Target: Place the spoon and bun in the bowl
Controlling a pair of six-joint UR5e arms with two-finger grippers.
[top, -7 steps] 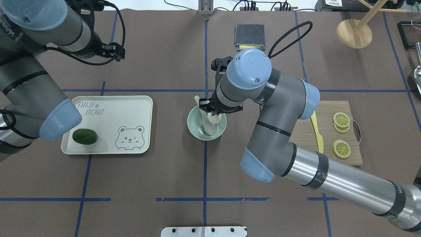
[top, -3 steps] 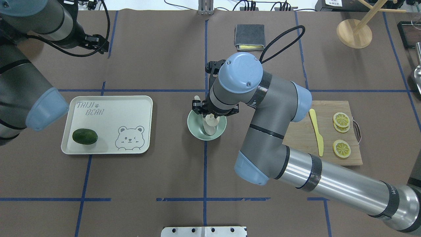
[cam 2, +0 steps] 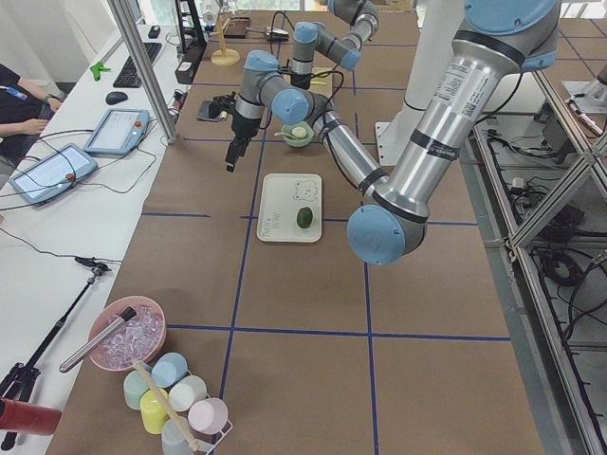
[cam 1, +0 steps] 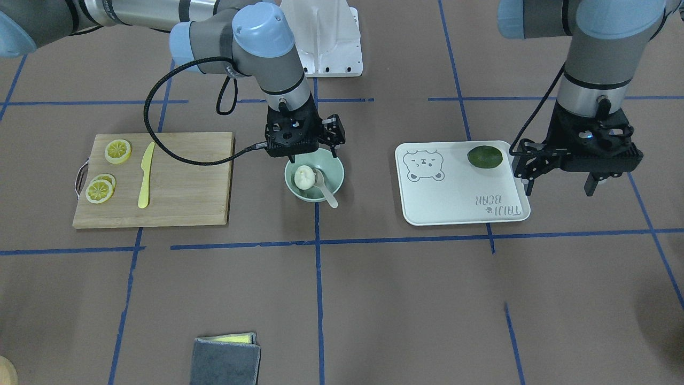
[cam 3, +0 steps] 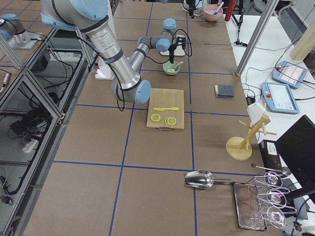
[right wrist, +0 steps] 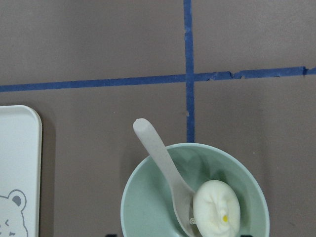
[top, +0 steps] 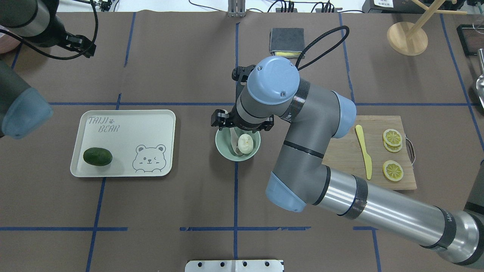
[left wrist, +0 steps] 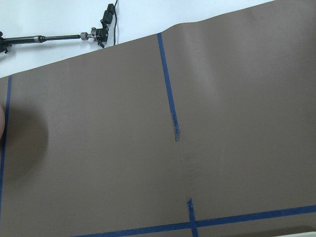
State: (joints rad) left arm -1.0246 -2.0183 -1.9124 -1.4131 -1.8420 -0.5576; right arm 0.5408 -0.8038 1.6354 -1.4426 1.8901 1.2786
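The mint-green bowl (top: 219,146) stands at the table's middle and also shows in the front view (cam 1: 337,170). The white bun (top: 245,143) lies inside it, free of any finger. The beige spoon (top: 231,139) rests in the bowl beside the bun, its handle over the rim. The right wrist view shows the bun (right wrist: 216,207), the spoon (right wrist: 160,157) and the bowl (right wrist: 129,197) from above. My right gripper (cam 1: 313,156) hangs just above the bowl, open and empty. My left gripper (cam 1: 557,186) is open and empty, raised over bare table far off to the left.
A white bear tray (top: 151,124) with a dark green avocado (top: 97,156) lies left of the bowl. A wooden board (top: 393,166) with a yellow knife (top: 364,151) and lemon slices (top: 392,136) lies to the right. A grey cloth (top: 287,39) lies behind.
My right gripper lowered the bun into the bowl and let go; the bun now lies free beside the spoon. My left arm has drawn away to the far left.
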